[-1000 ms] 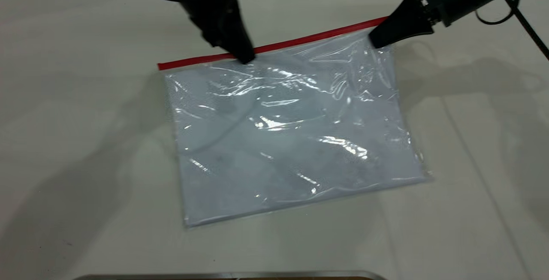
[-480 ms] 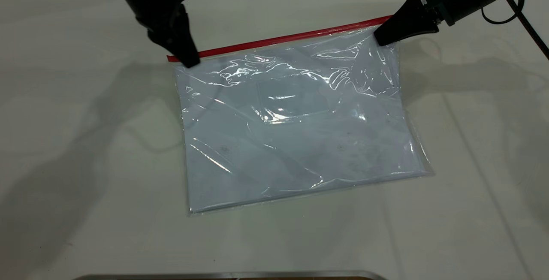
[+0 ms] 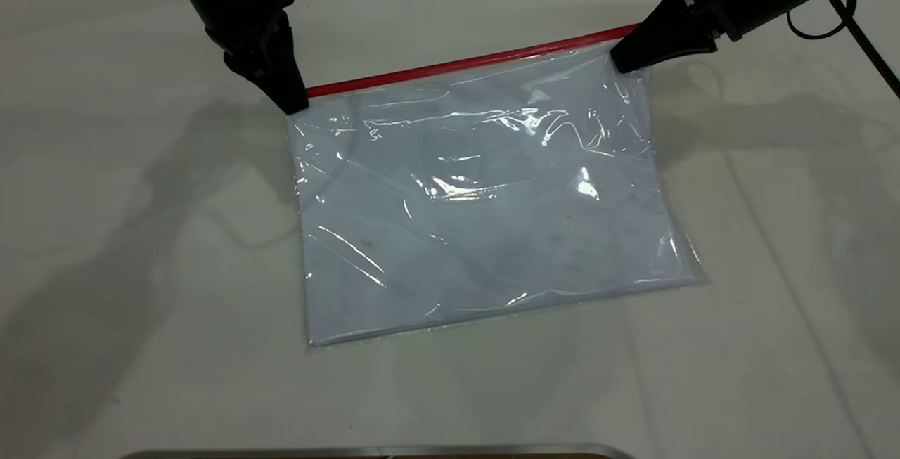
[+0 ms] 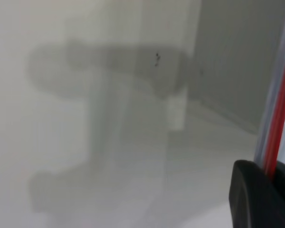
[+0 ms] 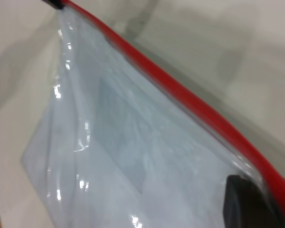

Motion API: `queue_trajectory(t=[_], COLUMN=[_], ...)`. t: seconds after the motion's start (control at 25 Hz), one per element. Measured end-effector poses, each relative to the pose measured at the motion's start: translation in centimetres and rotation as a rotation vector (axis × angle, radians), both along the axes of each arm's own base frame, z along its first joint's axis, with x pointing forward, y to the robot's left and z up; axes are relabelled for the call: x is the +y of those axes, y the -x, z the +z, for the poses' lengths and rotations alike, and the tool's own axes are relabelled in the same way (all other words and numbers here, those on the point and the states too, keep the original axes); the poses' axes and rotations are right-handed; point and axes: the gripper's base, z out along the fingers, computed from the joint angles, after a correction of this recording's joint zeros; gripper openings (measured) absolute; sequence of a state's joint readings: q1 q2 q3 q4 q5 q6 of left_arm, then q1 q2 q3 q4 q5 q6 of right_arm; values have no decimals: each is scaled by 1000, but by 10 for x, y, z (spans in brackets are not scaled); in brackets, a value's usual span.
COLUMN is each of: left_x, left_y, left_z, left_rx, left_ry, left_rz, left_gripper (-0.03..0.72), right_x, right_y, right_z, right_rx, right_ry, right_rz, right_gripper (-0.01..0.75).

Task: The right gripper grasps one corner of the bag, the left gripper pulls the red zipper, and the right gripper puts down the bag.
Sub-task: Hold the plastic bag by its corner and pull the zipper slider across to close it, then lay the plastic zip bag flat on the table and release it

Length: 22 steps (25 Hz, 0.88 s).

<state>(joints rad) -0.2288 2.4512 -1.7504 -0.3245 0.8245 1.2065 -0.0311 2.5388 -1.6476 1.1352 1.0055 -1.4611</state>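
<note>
A: How are the cams set up?

B: Exterior one sits high, facing both arms, looking steeply down on the whole bag (image 3: 485, 213) and table (image 3: 105, 234).

A: And the wrists?

B: Both very close in. All three views share the red zipper (image 3: 464, 64); each wrist cam rides right against it.

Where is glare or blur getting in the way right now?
Exterior view: bright glare streaks across the bag, clear of the red zipper; arm shadows on the table. Left wrist view: soft focus, the left gripper dark and blurred. Right wrist view: the right gripper blurred, zipper legible.
</note>
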Motion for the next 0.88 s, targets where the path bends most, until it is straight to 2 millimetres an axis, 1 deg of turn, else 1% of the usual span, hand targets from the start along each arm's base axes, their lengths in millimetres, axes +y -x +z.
queue_trajectory(t=[0.08,0.12,0.2,0.32,0.4,0.44,0.52,0.56,0.64,0.68,0.76,0.88], left_x=[4,6,9,9,8,8,9,10,12,12,14,20], left_y=[-1,-2,-4,-7,-9,-10,-11,-11,-13,-13,-12,-5], left_z=[-1,-1,-1,-1,-1,1,7,13,31,44,71,120], left_rx=[-9,-17,-40,-64,-74,-76,-81,-89,-117,-131,-157,-198], left_ry=[-29,-38,-46,-45,-43,-45,-52,-56,-63,-63,-64,-72], left_rz=[-16,-19,-11,27,76,106,158,185,237,272,348,463], left_gripper=[92,119,186,324,410,453,517,544,575,581,583,585], right_x=[-3,-6,-9,-9,-10,-11,-12,-13,-14,-15,-16,-18], right_y=[-1,-2,-3,-3,-5,-6,-9,-11,-15,-16,-16,-6], right_z=[-1,-1,-1,-2,-3,-1,7,14,42,58,100,171], right_rx=[-6,-8,-10,-15,-22,-32,-61,-83,-143,-169,-227,-323], right_ry=[14,18,22,30,43,52,72,80,94,100,114,162], right_rz=[-18,-27,-34,-42,-54,-62,-75,-81,-83,-86,-101,-110], right_gripper=[195,253,372,546,612,630,636,633,618,606,587,577])
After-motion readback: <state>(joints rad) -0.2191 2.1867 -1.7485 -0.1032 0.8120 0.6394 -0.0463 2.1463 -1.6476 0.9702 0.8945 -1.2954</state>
